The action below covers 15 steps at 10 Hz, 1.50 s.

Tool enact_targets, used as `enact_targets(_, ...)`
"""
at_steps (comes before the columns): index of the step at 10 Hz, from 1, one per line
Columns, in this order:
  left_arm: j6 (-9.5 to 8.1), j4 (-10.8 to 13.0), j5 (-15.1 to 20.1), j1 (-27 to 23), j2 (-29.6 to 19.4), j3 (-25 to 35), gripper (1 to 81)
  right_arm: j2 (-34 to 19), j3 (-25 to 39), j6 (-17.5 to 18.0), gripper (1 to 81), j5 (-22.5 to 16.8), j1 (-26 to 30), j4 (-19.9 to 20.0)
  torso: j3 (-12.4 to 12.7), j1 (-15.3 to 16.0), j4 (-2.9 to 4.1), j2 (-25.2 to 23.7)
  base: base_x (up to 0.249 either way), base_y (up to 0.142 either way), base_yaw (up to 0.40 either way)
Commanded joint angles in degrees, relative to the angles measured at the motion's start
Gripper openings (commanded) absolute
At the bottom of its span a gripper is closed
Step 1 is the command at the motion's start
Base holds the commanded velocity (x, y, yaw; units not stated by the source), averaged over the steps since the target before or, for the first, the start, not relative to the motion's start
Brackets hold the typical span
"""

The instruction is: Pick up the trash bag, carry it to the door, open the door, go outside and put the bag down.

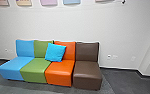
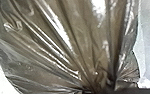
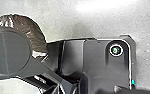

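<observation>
Holding the trash bag by its gathered neck.
Left fingers clench the pleats, likely keeping it closed for carrying.

Soft, fairly even light fills the room, brightening the pale wall and leaving dim shadow beneath the seats. Hard white glare streaks the folds of the trash bag; a broad, washed-out highlight lies across the speckled floor.
</observation>
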Motion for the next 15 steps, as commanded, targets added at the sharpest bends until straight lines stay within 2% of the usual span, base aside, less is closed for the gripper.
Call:
enact_targets(1, 3.6, -0.6, 4.5, -0.5, 1.7, -1.3, 1.0, 1.6, -4.0, -0.8, 81.1, -1.3, 0.5, 0.4, 5.6, -3.6, 0.0, 5.5, 0.0, 0.0, 0.0)
enact_targets(2, 4.04, -0.6, 4.5, 0.2, 2.6, -2.0, 1.0, 2.6, -5.1, -0.8, 81.1, -1.3, 0.0, 0.4, 6.2, -4.5, 0.0, 7.0, 0.0, 0.0, 0.0)
enact_targets(3, 4.39, -0.5, 4.5, 1.0, 3.3, -2.2, 1.0, 3.6, -6.4, -0.8, 81.1, -1.3, -0.2, 0.4, 1.7, -5.4, 0.0, 8.5, 0.0, 0.0, 0.0)
enact_targets(4, 5.19, -0.5, 4.5, 1.5, 3.9, -2.9, 1.0, 4.7, -7.7, -0.9, 81.1, -1.3, -0.4, 0.3, 3.5, -6.5, 0.0, 10.2, 0.0, 0.0, 0.0)
enact_targets(5, 5.28, -0.6, 4.0, 2.1, 4.2, -4.5, 1.0, 5.1, -8.8, -1.0, 81.1, -1.3, -0.5, 0.2, 4.7, -7.3, 0.0, 11.5, 0.0, 0.0, 0.0)
enact_targets(7, 5.54, -0.5, 3.4, 3.6, 4.3, -7.1, 1.0, 4.7, -9.2, -1.0, 81.1, -1.3, -0.7, 0.1, 5.5, -9.2, 0.0, 14.4, 0.0, 0.0, 0.0)
enact_targets(11, 8.18, -0.6, 1.9, 7.3, 4.8, -12.5, 1.0, 5.1, -11.3, -0.9, 81.1, -1.4, -1.7, 0.1, 5.6, -14.5, 0.0, 22.7, 0.0, 0.0, 0.0)
enact_targets(14, 10.37, -0.5, 1.7, 8.8, 6.8, -12.6, 1.0, 9.1, -16.4, -1.4, 81.1, -2.5, -2.2, -1.0, 5.6, -18.6, 0.0, 28.9, 0.0, 0.0, 0.0)
enact_targets(15, 10.99, -0.5, 1.2, 9.2, 7.6, -12.7, 1.0, 10.0, -18.3, -1.4, 81.1, -2.8, -2.9, -1.0, 8.4, -19.9, 0.0, 31.0, 0.0, 0.0, 0.0)
